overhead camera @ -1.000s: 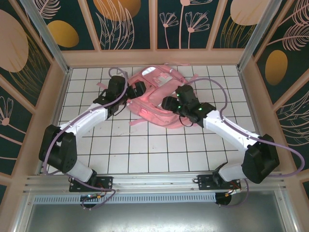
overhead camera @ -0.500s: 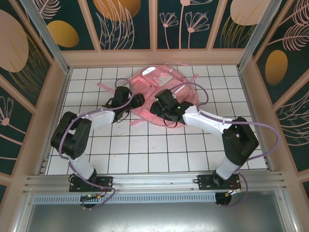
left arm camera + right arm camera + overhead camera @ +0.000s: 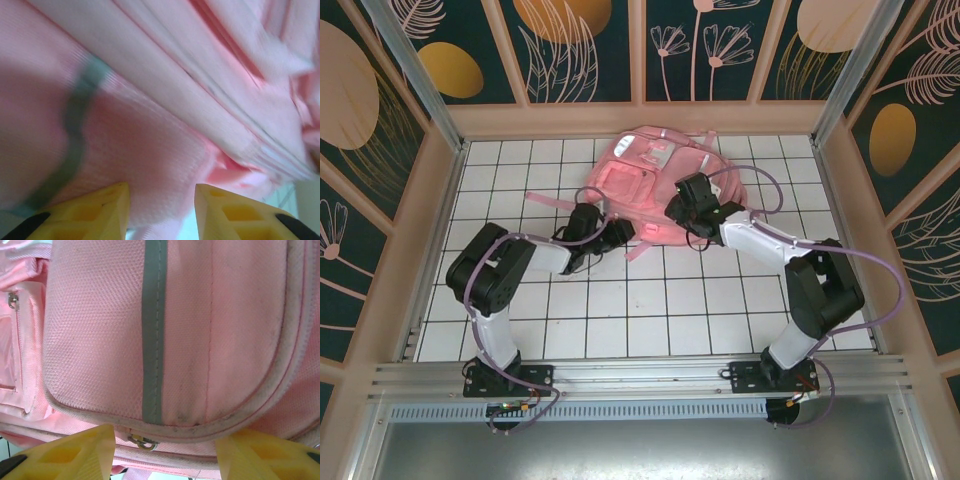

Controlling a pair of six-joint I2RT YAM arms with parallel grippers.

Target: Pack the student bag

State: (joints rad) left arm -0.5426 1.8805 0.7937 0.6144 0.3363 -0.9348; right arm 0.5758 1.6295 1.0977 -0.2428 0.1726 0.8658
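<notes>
Backpack (image 3: 150, 125) blurred against left gripper (image 3: 161, 205)

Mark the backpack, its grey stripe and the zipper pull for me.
backpack (image 3: 630, 185): top view, on the glossy front pocket.
grey stripe (image 3: 153, 330): right wrist view, middle of its length.
zipper pull (image 3: 141, 442): right wrist view, on the metal ring.
</notes>
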